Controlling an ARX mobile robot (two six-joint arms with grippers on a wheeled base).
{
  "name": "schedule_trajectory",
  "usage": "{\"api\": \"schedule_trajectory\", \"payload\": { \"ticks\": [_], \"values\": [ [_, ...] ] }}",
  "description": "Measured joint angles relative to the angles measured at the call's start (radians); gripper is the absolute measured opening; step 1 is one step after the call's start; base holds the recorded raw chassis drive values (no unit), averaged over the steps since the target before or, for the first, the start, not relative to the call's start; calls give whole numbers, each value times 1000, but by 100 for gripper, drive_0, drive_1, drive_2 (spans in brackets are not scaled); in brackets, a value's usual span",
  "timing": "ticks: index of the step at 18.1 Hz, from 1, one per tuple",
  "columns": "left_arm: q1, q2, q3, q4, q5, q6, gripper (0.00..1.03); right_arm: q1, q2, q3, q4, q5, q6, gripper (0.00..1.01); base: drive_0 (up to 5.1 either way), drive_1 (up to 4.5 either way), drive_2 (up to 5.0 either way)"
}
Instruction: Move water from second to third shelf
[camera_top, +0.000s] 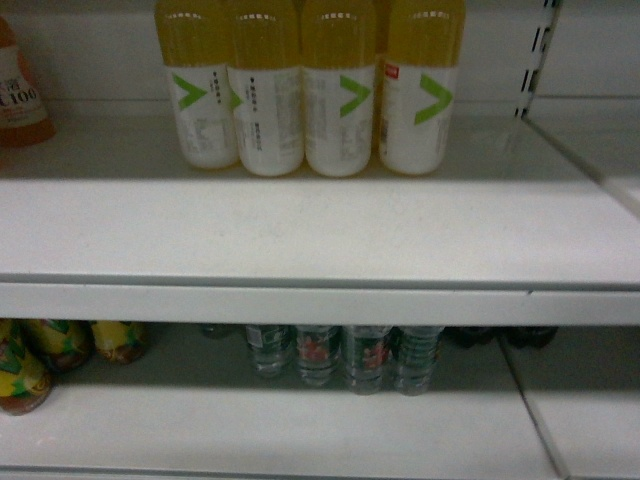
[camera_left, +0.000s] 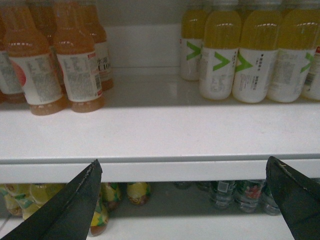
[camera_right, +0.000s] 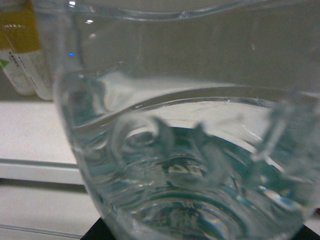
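Right wrist view: water bottle (camera_right: 190, 150) filled frame, close before camera, likely held by right gripper, though only fingertips seen, so grip uncertain. Left gripper (camera_left: 182, 200) spread open, empty, before upper shelf front edge (camera_left: 160, 170). Judged: bottle lifted, placing remained.

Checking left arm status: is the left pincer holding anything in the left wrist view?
No. The left pincer is open, its two dark fingers spread wide apart with only the shelf edge showing between them.

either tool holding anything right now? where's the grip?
Left tool is open and empty. A water bottle fills the right wrist view, likely held by the right tool, but the grip point is hidden.
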Motion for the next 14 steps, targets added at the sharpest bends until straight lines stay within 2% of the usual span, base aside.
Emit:
{"api": "schedule_trajectory", "payload": {
  "ticks": [14],
  "values": [
    [0,0,0,1,-1,0,98,0,-1,6,0,0,0,41,0,0,0]
  ]
}}
